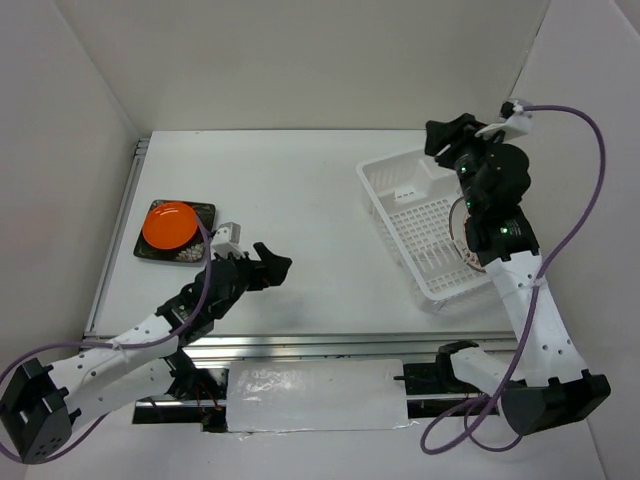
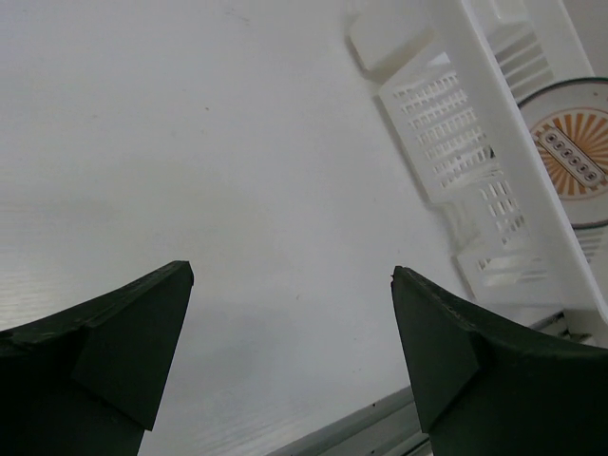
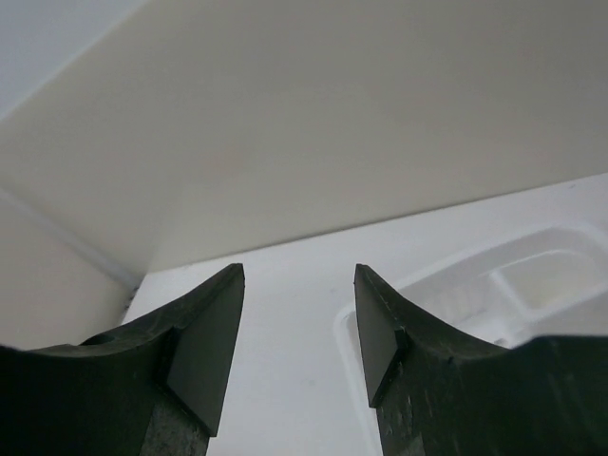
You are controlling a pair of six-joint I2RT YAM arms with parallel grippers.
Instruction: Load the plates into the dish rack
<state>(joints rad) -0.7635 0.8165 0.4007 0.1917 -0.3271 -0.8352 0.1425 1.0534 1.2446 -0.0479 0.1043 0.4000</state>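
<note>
The orange plate (image 1: 168,224) lies on the dark square plate (image 1: 203,214) at the table's left side. The white dish rack (image 1: 425,235) stands at the right. The sunburst plate (image 2: 570,157) leans inside it at its right side, mostly hidden by the right arm in the top view (image 1: 470,258). My left gripper (image 1: 272,262) is open and empty over bare table, right of the stacked plates; the left wrist view (image 2: 293,275) shows the rack (image 2: 494,171) ahead. My right gripper (image 1: 445,135) is open and empty, raised above the rack's far end (image 3: 532,275).
White enclosure walls stand at the back and both sides. A metal rail (image 1: 300,345) runs along the table's near edge, with a plastic-wrapped block (image 1: 315,395) below it. A purple cable (image 1: 590,200) loops beside the right arm.
</note>
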